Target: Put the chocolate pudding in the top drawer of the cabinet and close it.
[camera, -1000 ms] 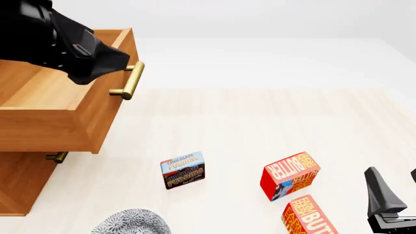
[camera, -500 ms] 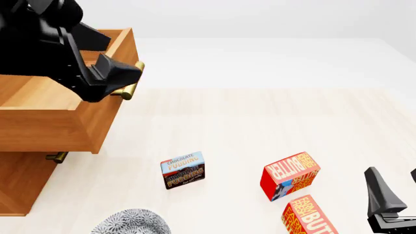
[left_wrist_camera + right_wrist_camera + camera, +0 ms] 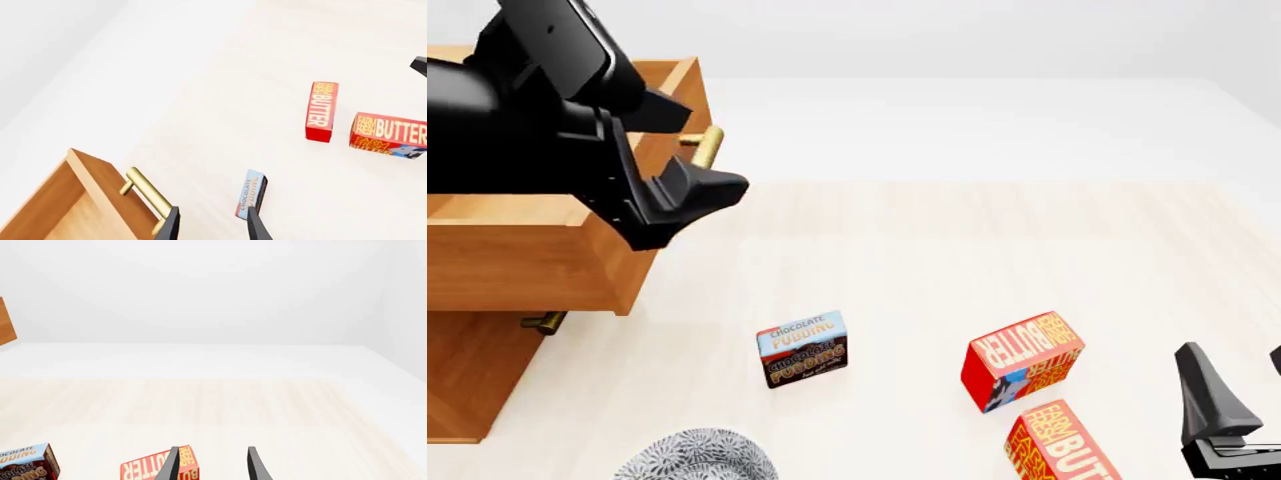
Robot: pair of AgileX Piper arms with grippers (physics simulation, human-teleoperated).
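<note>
With the top drawer (image 3: 547, 215) open at upper left, the left pincer (image 3: 210, 227) (fingers apart, empty) has swung off the handle (image 3: 148, 193) toward the pudding (image 3: 803, 349), which stands lower centre on the desk (image 3: 961, 250).

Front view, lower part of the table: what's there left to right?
Patterned bowl → chocolate pudding → upper butter box → lower butter box → right gripper at the right edge.
</note>
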